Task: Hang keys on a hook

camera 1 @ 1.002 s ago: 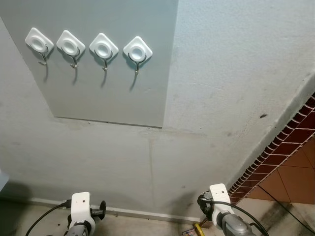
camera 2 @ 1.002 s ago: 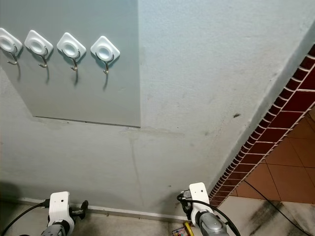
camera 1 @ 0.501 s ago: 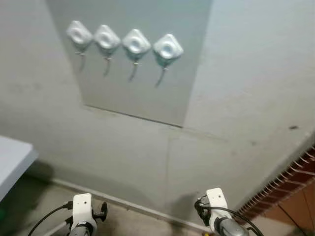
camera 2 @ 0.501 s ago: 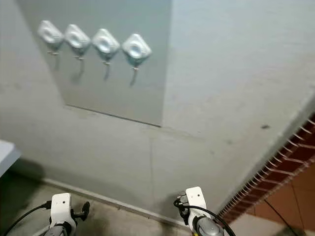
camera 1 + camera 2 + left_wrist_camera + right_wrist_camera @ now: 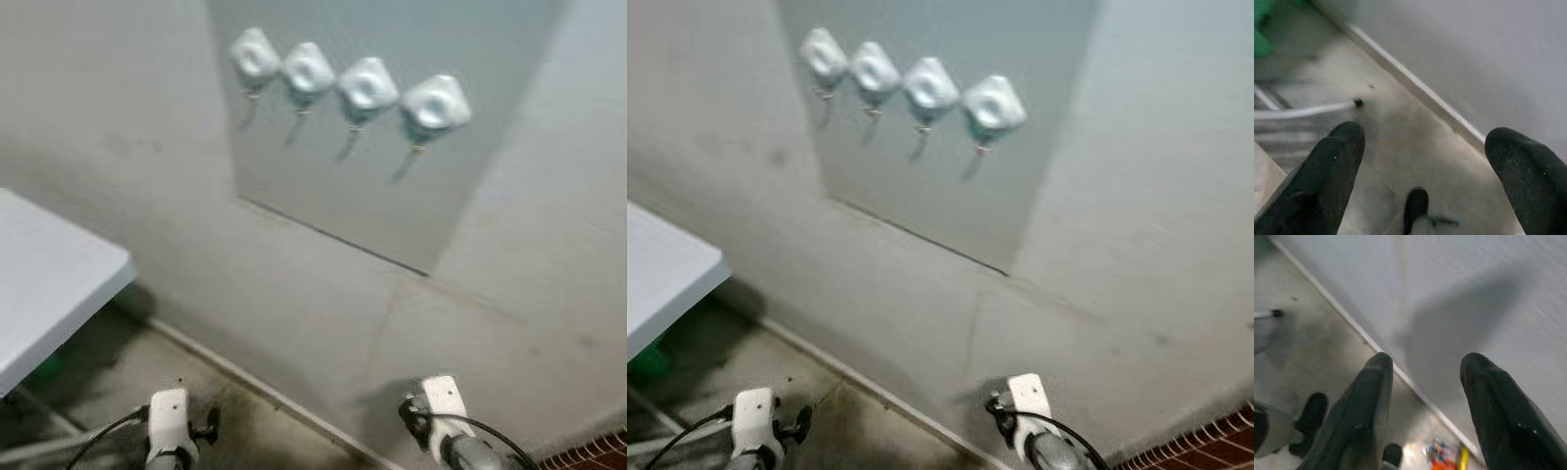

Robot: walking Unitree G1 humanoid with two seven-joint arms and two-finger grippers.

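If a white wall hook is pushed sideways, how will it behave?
The rightmost hook looks like a flat stick-on pad, so a hard push may peel it off. Its thin wire below probably swings or bends; blur hides detail.

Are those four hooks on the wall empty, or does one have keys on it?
Empty, as far as the blur allows: all four hooks show only bare prongs and their shadows.

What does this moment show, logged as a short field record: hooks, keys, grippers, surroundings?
hooks: four white hooks in a row on a grey wall panel, all bare, blurred
keys: small colourful item on the floor by the wall; too blurred to confirm as keys
left gripper: open, high over the floor, holding nothing
right gripper: open, well above the baseboard, holding nothing
surroundings: white table to the robot's left
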